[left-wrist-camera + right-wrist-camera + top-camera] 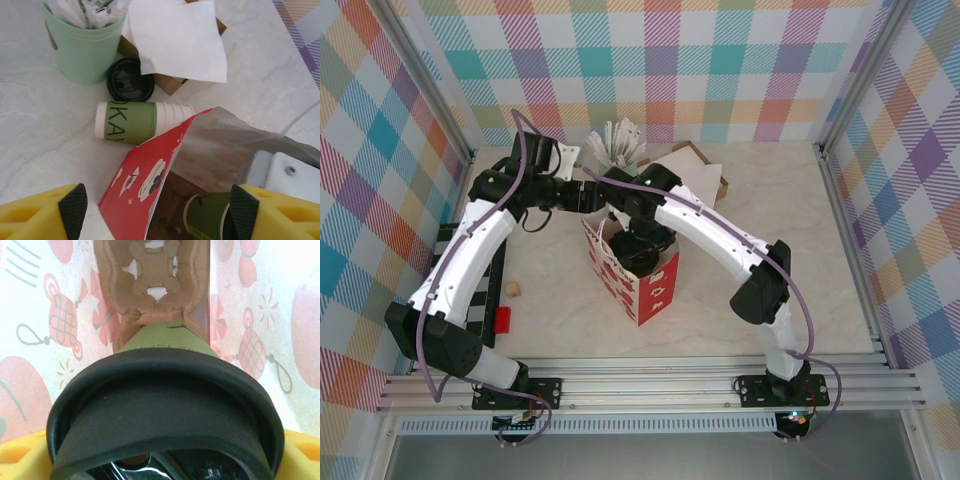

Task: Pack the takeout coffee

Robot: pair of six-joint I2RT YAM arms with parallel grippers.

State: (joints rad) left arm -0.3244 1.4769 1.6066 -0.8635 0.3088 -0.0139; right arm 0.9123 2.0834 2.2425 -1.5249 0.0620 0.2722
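The takeout coffee [160,405], a dark green cup with a black lid, points bottom-first down into the red-and-white paper bag [642,288]. My right gripper [162,452] is shut on it at the lid, with yellow fingers at both sides. Below the cup lies a brown cardboard insert [150,280] on the bag's floor. In the left wrist view the green cup [207,215] shows inside the bag's mouth. My left gripper [159,212] is open and straddles the bag's red wall [145,190], its pads [72,210] clear of the paper.
Behind the bag a stack of cream cups with a green sleeve [137,122] lies on its side. Near it are a loose black lid [130,80], a pale green cup of wrapped sticks [85,47] and a brown box under a white napkin [175,37]. Small blocks [502,319] lie left.
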